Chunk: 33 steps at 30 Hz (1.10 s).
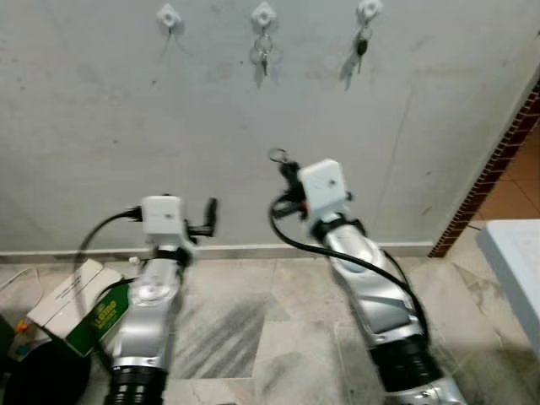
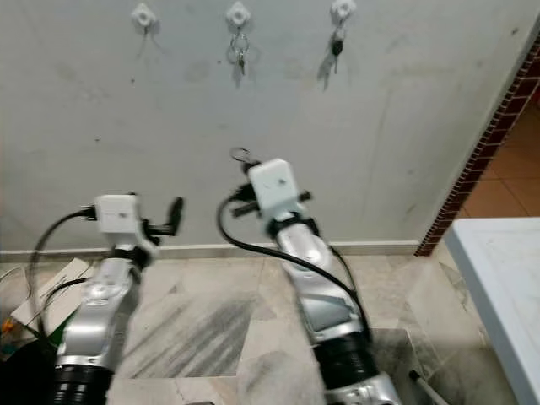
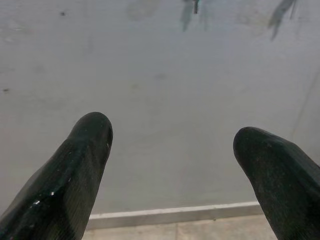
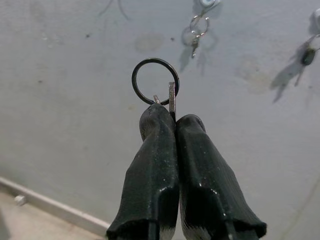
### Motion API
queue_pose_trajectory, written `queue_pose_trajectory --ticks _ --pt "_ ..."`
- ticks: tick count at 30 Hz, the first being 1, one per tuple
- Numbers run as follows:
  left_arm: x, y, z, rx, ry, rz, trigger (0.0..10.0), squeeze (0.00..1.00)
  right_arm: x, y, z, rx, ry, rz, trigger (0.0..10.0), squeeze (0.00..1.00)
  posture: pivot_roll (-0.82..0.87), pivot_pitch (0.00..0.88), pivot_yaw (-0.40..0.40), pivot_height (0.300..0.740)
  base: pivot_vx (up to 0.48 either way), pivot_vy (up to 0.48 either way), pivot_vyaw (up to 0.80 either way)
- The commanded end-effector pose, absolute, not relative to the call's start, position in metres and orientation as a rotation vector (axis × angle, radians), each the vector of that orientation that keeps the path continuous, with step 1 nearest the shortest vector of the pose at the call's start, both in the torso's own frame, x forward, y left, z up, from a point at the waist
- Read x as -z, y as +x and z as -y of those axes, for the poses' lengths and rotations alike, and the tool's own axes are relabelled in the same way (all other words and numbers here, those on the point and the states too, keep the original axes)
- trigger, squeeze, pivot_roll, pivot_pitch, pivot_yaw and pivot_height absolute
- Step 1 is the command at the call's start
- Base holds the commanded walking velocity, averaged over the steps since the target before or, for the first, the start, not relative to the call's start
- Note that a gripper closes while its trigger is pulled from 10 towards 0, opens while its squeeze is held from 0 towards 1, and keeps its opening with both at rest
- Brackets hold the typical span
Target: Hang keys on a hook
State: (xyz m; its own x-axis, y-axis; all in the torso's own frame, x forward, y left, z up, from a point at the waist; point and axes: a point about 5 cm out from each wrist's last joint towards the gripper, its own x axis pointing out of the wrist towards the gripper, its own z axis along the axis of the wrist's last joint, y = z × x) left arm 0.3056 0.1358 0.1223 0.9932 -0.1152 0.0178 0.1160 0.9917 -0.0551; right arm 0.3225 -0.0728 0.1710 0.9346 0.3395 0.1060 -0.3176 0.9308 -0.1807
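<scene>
We are in the carry-and-approach step: our right end effector [image 4: 167, 117] is closed on a key ring [image 4: 155, 81], pinching it by the key's blade so the ring stands up above the fingertips [image 4: 155, 117]. It is held in front of the grey wall [image 1: 101, 126], well below the row of three white hooks. The left hook [image 1: 168, 15] looks free, while the middle hook [image 1: 263, 13] already carries a ring with keys and the right hook [image 1: 368, 9] carries a dark key. We judge the next move calls for raising the arm and steering the ring's opening over the free hook's prong, then letting go only once it is seated.

Our left end effector [image 1: 211, 218] is idle, its fingers [image 3: 75, 170] spread wide and gripping nothing.

The right wrist view gives us the grip itself and the ring's open loop. The head views give us what the wrists cannot: all three hooks together, the height still to cover, and a cardboard box [image 1: 80, 305] on the floor near the left arm
</scene>
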Motion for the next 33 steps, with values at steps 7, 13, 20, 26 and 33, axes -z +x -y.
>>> queue_pose_trajectory --ticks 7,13,20,26,33 --pt "-0.1234 0.3065 -0.1477 0.079 -0.042 0.014 10.0 0.00 -0.1769 0.3207 0.0616 -0.368 -0.155 0.158 10.0 0.00 0.03 0.067 0.037 0.740 0.000 0.438 0.00" --pt "-0.1232 0.3072 -0.1470 0.079 -0.041 0.011 10.0 0.00 -0.1770 0.3214 0.0622 -0.367 -0.155 0.157 10.0 0.00 0.03 0.070 0.037 0.740 0.000 0.443 0.00" --pt "-0.1231 0.3074 -0.1470 0.077 -0.040 0.010 10.0 0.00 -0.1772 0.3215 0.0623 -0.369 -0.156 0.156 10.0 0.00 0.03 0.072 0.035 0.740 0.000 0.445 0.00" --pt "-0.1250 0.3068 -0.1448 0.093 -0.039 0.030 10.0 0.00 -0.1772 0.3220 0.0622 -0.369 -0.156 0.157 10.0 0.00 0.03 0.070 0.034 0.740 0.000 0.000 0.00" --pt "-0.1228 0.3049 -0.1436 0.124 -0.097 0.010 10.0 0.00 -0.1774 0.3218 0.0617 -0.370 -0.159 0.159 10.0 0.00 0.03 0.070 0.034 0.740 0.000 0.000 0.00"
